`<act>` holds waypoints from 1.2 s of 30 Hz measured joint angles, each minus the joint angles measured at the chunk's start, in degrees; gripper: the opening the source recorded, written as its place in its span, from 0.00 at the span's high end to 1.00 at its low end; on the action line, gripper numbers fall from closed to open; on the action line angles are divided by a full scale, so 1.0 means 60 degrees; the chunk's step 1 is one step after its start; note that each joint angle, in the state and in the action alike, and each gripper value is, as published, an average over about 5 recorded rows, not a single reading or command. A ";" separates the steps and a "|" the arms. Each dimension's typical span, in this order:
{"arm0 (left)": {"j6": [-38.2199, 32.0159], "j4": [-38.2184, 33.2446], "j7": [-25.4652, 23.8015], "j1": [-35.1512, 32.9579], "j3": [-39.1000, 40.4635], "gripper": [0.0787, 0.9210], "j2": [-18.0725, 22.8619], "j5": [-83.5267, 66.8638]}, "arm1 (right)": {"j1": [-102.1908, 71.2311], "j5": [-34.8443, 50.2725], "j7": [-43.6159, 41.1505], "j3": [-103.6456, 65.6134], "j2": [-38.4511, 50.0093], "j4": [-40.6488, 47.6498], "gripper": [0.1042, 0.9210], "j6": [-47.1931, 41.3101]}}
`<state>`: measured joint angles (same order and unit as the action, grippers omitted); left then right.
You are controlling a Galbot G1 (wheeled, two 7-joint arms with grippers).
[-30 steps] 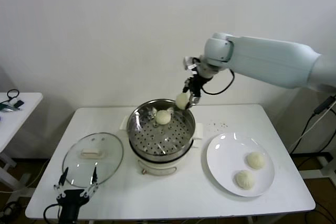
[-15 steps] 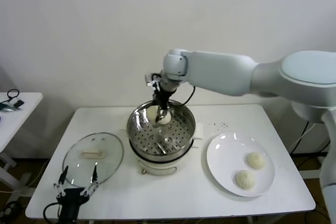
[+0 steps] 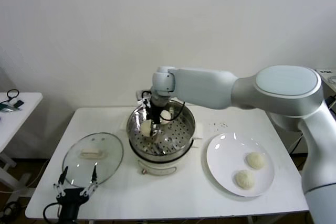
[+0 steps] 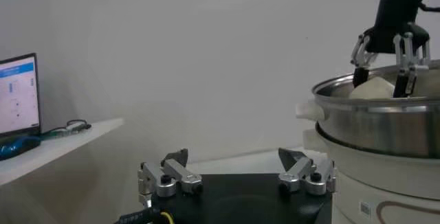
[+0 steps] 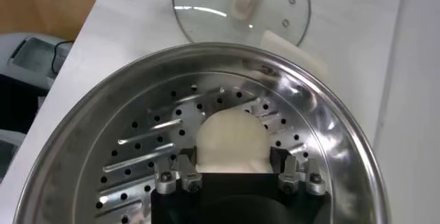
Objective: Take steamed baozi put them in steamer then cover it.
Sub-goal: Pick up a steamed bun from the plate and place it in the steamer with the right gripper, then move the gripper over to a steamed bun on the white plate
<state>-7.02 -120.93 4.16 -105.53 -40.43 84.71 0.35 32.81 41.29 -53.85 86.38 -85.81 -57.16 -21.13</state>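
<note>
Right gripper (image 3: pixel 148 125) clamps baozi (image 5: pixel 232 143) inside steamer (image 3: pixel 185 134), fingertips hidden; left gripper (image 4: pixel 237 176) spread

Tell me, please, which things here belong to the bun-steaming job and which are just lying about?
Job: cream-white dough buns, shiny steel steamer pot, clear glass lid, flat white plate, right gripper holding a bun.
Lying about: laptop on side table.

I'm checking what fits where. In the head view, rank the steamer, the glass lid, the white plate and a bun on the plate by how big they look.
1. Steamer and plate: look about alike, not ranked.
2. Lid: slightly smaller.
3. Bun: far smallest.
</note>
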 measured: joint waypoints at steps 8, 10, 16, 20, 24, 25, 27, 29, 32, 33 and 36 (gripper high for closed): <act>0.0000 0.0064 0.0002 0.0050 -0.0017 0.12 0.0004 0.0000 | -0.0227 -0.0191 0.0004 -0.0036 -0.0083 0.0174 0.15 0.0059; 0.0002 0.0066 0.0005 0.0061 -0.0018 0.12 0.0005 0.0000 | -0.0240 -0.0248 0.0006 -0.0075 -0.0063 0.0170 0.13 0.0071; 0.0026 0.0047 0.0047 0.0060 -0.0085 0.12 0.0005 -0.0035 | -0.0094 -0.0373 0.0012 -0.0156 0.0219 -0.0104 0.12 0.0131; 0.0040 0.0025 0.0071 0.0035 -0.0111 0.12 -0.0004 -0.0082 | 0.0207 -0.0433 0.0021 -0.0185 0.0672 -0.0605 0.12 0.0191; 0.0073 0.0000 0.0050 0.0050 -0.0114 0.12 -0.0017 -0.0090 | 0.0682 -0.0457 0.0002 -0.0123 0.1368 -0.1377 0.12 0.0252; 0.0086 -0.0006 0.0044 0.0062 -0.0122 0.12 -0.0018 -0.0093 | 0.0822 -0.0461 -0.0009 -0.0098 0.1585 -0.1604 0.12 0.0264; 0.0107 -0.0014 0.0038 0.0086 -0.0150 0.12 -0.0023 -0.0107 | 0.1105 -0.0483 -0.0042 -0.0051 0.2045 -0.2073 0.12 0.0276; 0.0118 -0.0019 0.0038 0.0090 -0.0191 0.12 -0.0042 -0.0133 | 0.1387 -0.0523 -0.0089 -0.0015 0.2549 -0.2570 0.12 0.0277; 0.0118 -0.0026 0.0041 0.0059 -0.0242 0.12 -0.0074 -0.0163 | 0.1749 -0.0629 -0.0172 0.0048 0.3353 -0.3311 0.12 0.0272; 0.0117 -0.0026 0.0042 0.0045 -0.0251 0.12 -0.0079 -0.0166 | 0.1837 -0.0677 -0.0199 0.0074 0.3624 -0.3535 0.12 0.0272; 0.0108 -0.0027 0.0045 0.0023 -0.0251 0.12 -0.0080 -0.0159 | 0.2014 -0.0857 -0.0285 0.0146 0.4449 -0.4135 0.12 0.0278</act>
<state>-6.37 -121.09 4.43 -105.39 -41.93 84.23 -0.61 44.90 36.15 -55.56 87.26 -59.12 -81.97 -19.46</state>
